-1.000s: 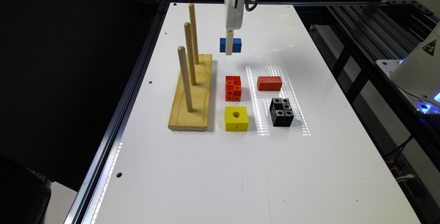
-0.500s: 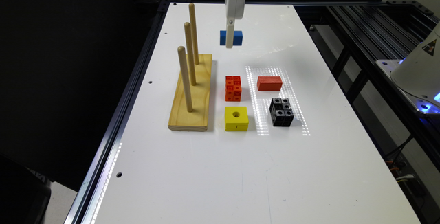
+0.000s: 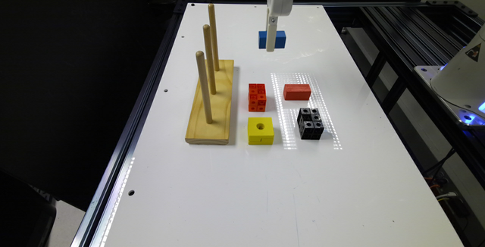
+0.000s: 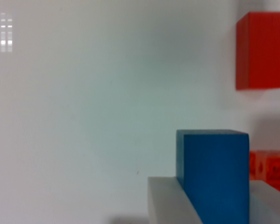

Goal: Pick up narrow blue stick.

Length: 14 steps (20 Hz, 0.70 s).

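With both fingers pressed on opposite long faces of the blue stick, the pincer is clenched on it across the narrow width, likely chosen since that span fits between the pads. Stick sits level, gripped near its middle for balance, and appears lifted clear of the table at the far end. Red block, orange cube, yellow cube, black cube and peg board lie nearer the camera, well apart.
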{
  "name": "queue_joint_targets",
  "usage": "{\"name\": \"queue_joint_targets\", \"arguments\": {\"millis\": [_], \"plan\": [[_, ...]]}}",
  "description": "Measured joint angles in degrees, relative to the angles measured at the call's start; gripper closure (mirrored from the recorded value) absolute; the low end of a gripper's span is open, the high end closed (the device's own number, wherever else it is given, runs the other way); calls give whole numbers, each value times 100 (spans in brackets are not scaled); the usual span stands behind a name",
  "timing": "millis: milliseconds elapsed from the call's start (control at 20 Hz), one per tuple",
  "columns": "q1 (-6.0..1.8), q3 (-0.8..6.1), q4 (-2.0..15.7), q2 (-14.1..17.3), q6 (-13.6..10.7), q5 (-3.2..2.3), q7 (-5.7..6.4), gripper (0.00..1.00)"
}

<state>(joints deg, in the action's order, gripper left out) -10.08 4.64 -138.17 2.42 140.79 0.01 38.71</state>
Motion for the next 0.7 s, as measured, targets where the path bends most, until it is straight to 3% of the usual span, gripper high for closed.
{"name": "queue_joint_targets", "arguments": {"millis": [200, 450, 700], "plan": [[-5, 0, -125, -252, -91, 1, 0, 100], [-39, -2, -177, -300, -90, 0, 0, 100], [-132, -6, -177, -300, -86, -5, -44, 100]]}}
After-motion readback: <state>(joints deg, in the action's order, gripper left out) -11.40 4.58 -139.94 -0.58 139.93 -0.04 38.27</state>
